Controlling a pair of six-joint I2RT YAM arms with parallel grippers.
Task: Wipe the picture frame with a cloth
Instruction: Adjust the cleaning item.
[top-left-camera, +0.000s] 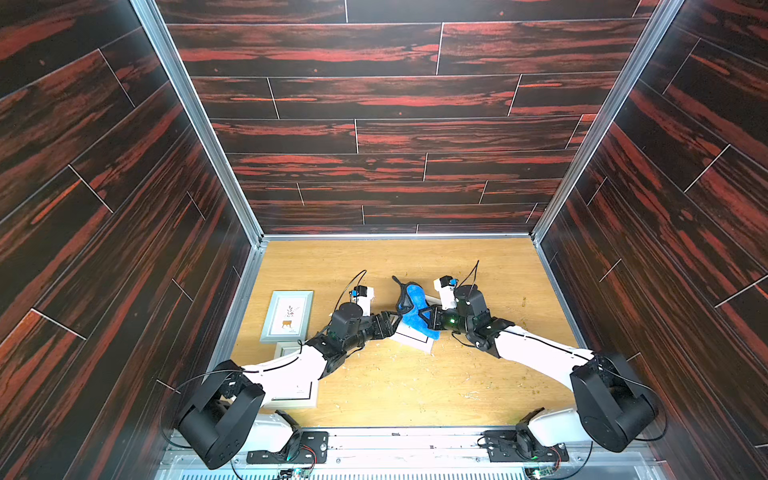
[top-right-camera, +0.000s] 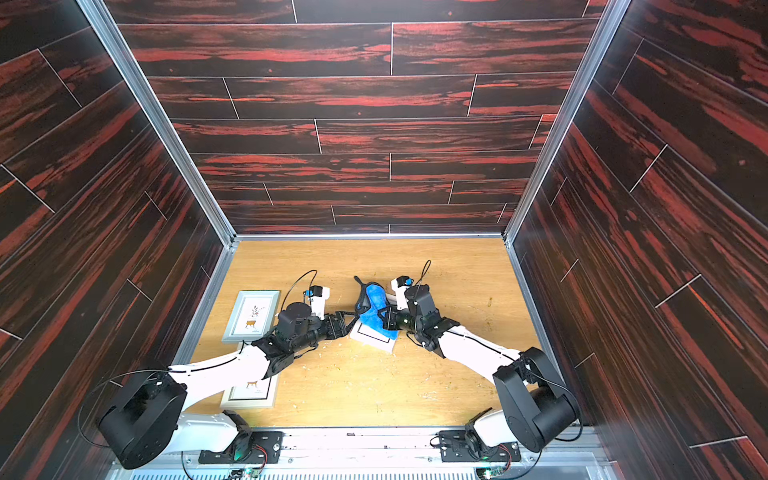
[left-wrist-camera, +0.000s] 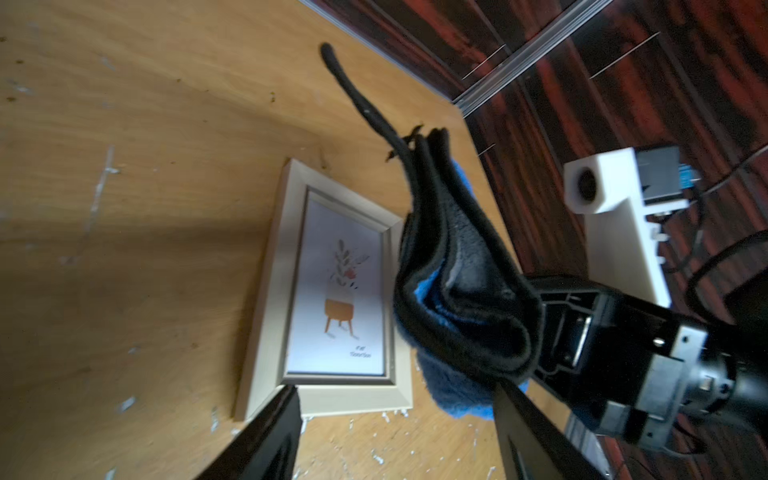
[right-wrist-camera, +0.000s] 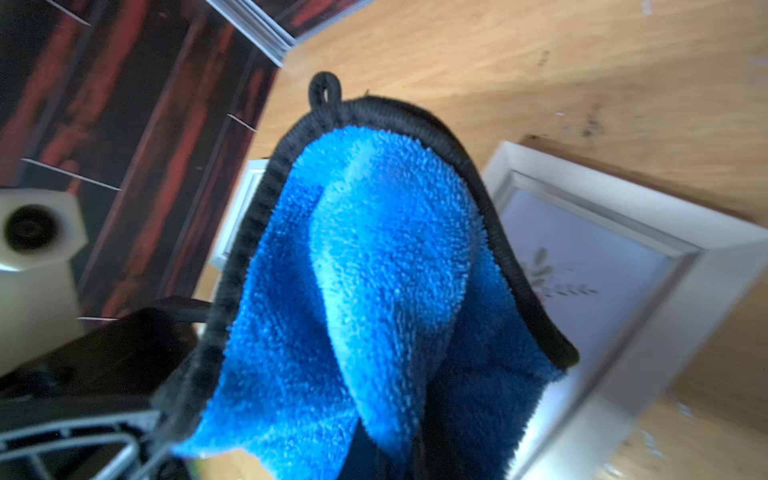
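Note:
The picture frame (top-left-camera: 411, 337), pale with a plant print, lies flat mid-table; it also shows in the left wrist view (left-wrist-camera: 332, 291) and the right wrist view (right-wrist-camera: 602, 266). The bright blue cloth (top-left-camera: 413, 309) with black edging hangs bunched over the frame's right part. My right gripper (top-left-camera: 430, 316) is shut on the cloth (right-wrist-camera: 374, 270), whose folds hide its fingers. My left gripper (top-left-camera: 390, 325) is open above the frame's left end, with its fingers (left-wrist-camera: 270, 432) spread and nothing between them. The cloth (left-wrist-camera: 457, 270) hangs just beyond one fingertip.
A second frame (top-left-camera: 286, 316) lies by the left wall. A third frame (top-left-camera: 293, 392) lies partly under my left arm. Dark wood-pattern walls close in three sides. White flecks dot the tabletop (top-left-camera: 415, 386) in front of the frame.

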